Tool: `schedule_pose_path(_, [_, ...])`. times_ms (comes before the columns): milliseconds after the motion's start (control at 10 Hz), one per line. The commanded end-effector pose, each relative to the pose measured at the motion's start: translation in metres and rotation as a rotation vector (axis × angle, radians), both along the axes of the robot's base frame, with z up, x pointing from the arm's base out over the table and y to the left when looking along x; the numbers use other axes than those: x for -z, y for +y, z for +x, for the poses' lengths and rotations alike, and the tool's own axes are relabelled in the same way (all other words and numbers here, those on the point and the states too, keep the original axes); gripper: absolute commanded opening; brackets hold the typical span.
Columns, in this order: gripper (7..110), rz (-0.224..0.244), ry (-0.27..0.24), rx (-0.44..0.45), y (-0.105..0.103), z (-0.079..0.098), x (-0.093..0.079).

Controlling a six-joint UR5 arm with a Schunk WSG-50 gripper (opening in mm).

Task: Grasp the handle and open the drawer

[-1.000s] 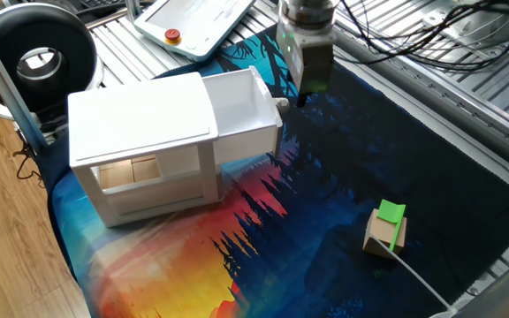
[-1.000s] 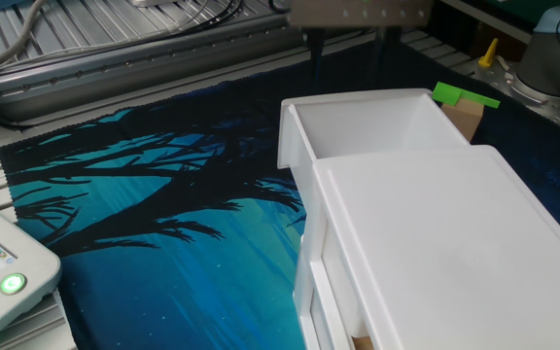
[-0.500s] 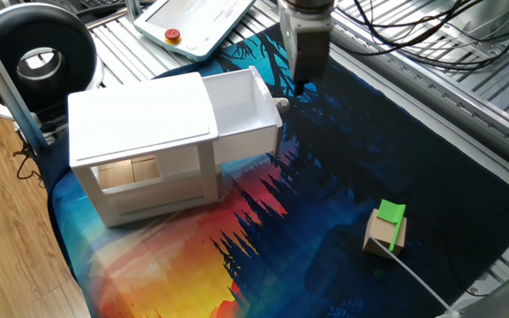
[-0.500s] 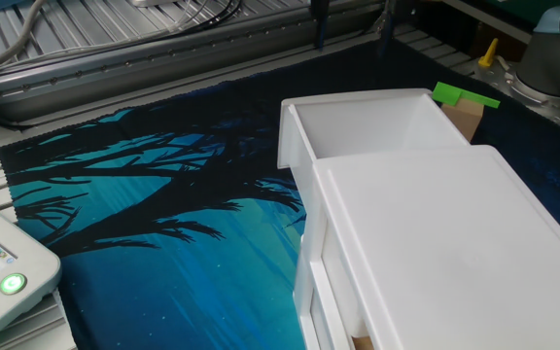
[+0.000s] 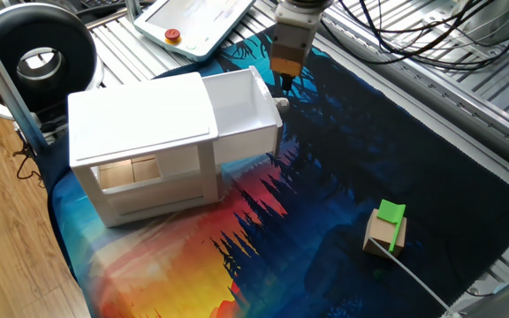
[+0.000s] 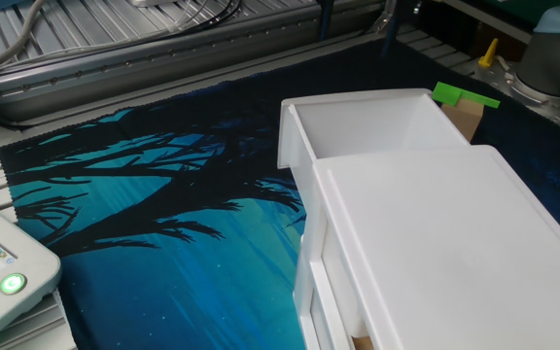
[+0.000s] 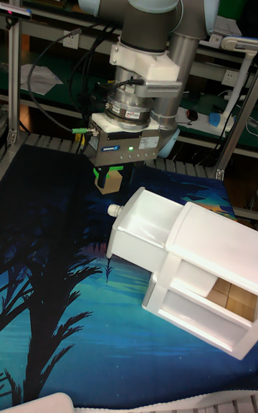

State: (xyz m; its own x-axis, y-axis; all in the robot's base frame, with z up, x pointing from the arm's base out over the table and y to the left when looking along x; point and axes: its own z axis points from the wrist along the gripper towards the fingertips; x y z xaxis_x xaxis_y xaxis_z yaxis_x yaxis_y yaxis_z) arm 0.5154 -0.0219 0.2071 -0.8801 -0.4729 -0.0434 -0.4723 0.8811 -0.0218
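Observation:
The white drawer [image 5: 241, 110] stands pulled out of the white cabinet [image 5: 144, 132], and its tray [image 6: 367, 126] holds nothing. The handle [image 5: 282, 104], a small silvery knob, sticks out of the drawer front and shows in the tall fixed view as the handle [image 7: 112, 209]. My gripper [image 5: 286, 81] hangs above and just behind the knob, clear of it. In the other fixed view the gripper [image 6: 356, 14] shows only two dark fingertips [image 6: 324, 12] at the top edge, spread apart with nothing between them. The gripper [image 7: 109, 185] is open.
A green-topped wooden block [image 5: 387, 225] lies on the patterned cloth [image 5: 343, 177] at the right. Wooden blocks [image 5: 131, 172] sit in the cabinet's lower compartment. A teach pendant [image 5: 193, 22] and a black round device [image 5: 38, 57] lie beyond the cloth's far edge.
The gripper has risen and drifted back from the knob, leaving it free. The drawer stays pulled out by the same amount.

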Motion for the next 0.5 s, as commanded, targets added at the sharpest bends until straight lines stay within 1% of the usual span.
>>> schedule_pose_path(0, [66,0.010,-0.012,0.089,0.0002,0.0048,-0.0008])
schedule_pose_path(400, [66,0.006,-0.007,0.109,-0.0018,0.0050,0.0004])
